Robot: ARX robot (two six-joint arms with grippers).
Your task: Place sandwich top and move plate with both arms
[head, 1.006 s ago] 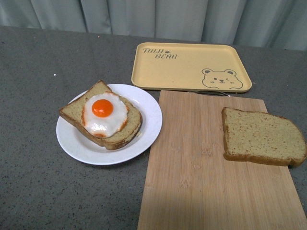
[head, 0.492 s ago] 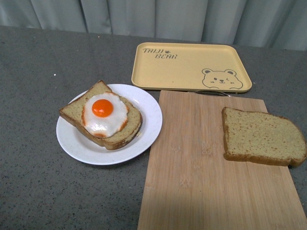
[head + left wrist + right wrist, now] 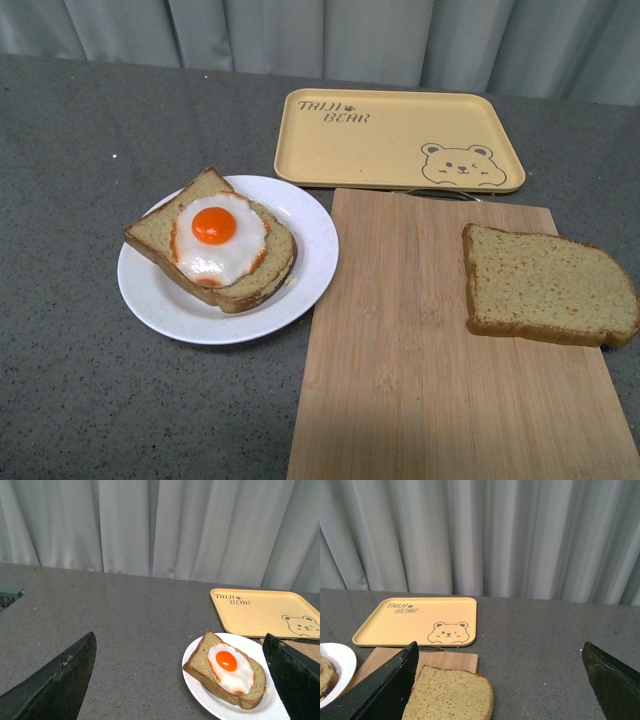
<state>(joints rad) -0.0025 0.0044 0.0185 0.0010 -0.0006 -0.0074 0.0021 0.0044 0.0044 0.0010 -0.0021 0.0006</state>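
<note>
The sandwich top (image 3: 548, 287), a plain speckled tan slice, lies flat at the right end of the wooden cutting board (image 3: 400, 360); it also shows in the right wrist view (image 3: 451, 697). The white plate (image 3: 300, 225) sits left of the board and carries a bread slice with a fried egg (image 3: 216, 238); the plate also shows in the left wrist view (image 3: 200, 695). Neither arm shows in the front view. My left gripper (image 3: 180, 680) is open and empty, back from the plate. My right gripper (image 3: 500, 680) is open and empty, back from the sandwich top.
A yellow bear-print tray (image 3: 400, 140) lies behind the board, also visible in the left wrist view (image 3: 260, 611) and the right wrist view (image 3: 415, 620). The grey tabletop (image 3: 70, 150) runs back to a grey curtain (image 3: 330, 40).
</note>
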